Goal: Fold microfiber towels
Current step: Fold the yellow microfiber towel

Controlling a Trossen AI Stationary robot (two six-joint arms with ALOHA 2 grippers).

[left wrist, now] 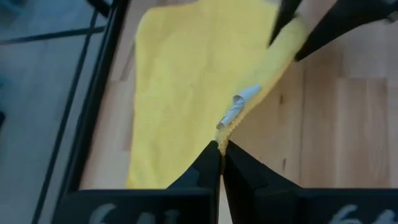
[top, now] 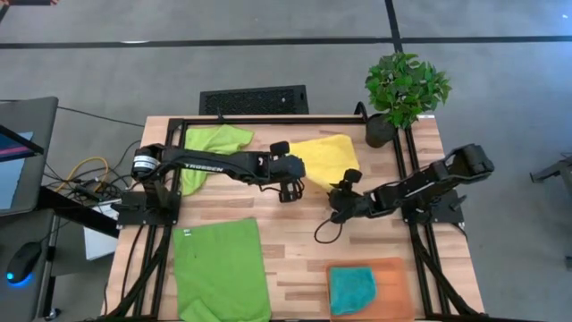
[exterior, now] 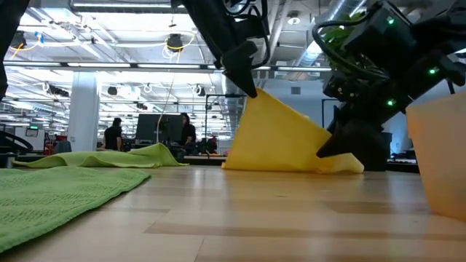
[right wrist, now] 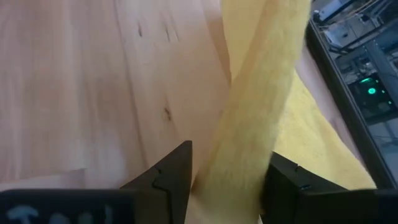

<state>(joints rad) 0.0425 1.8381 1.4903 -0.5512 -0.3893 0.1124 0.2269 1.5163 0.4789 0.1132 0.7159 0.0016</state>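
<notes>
Towel (top: 323, 152) between both claws

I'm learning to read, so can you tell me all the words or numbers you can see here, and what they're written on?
"TROSSEN": white letters along the left arm, high view.
White markings on both wrist mounts: cut off and blurred, unreadable.
Small white tag on the yellow towel: nothing legible.
Monitor screens in the room behind: too small to read.

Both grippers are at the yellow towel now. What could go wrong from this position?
1. The left gripper is shut on only a thin corner of the yellow towel, lifted off the table; the corner may slip out.
2. The right gripper has a fold of the towel between its fingers, but they stand open; if the left arm pulls before they close, the fold may collapse.
3. The plant stands close to the towel; a wide swing might hit it.
</notes>
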